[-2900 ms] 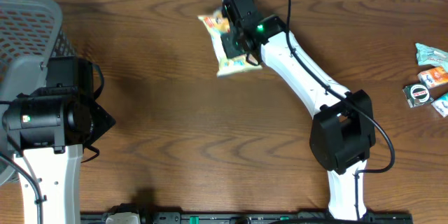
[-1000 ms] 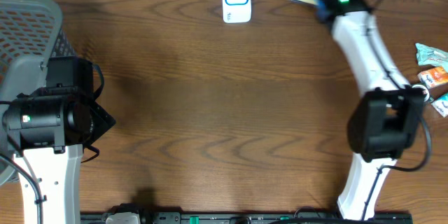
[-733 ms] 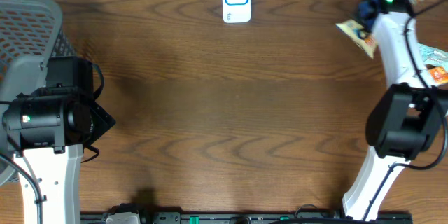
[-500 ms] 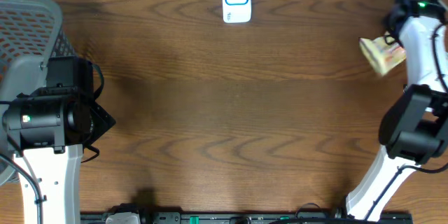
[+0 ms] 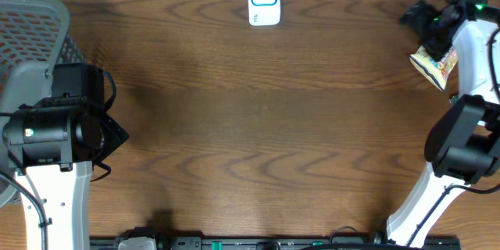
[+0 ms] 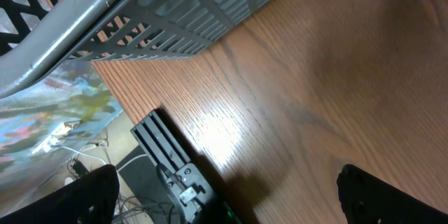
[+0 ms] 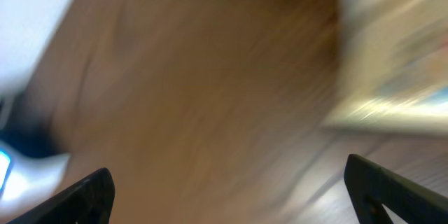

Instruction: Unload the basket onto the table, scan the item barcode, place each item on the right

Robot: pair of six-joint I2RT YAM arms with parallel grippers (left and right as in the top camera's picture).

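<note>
Wooden desk (image 5: 250, 109) from above. The right claw (image 7: 227, 192) is spread wide, holding nothing. The snack packet (image 5: 432, 64) is just beside it at the right end, well apart from the white scanner (image 5: 264, 0). The left claw (image 6: 224, 196) gapes empty near 1 basket (image 5: 31, 23).

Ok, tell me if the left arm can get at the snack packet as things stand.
Probably not: the left gripper sits by the basket at far left, while the snack packet lies at the far right edge, beside the right arm.
</note>
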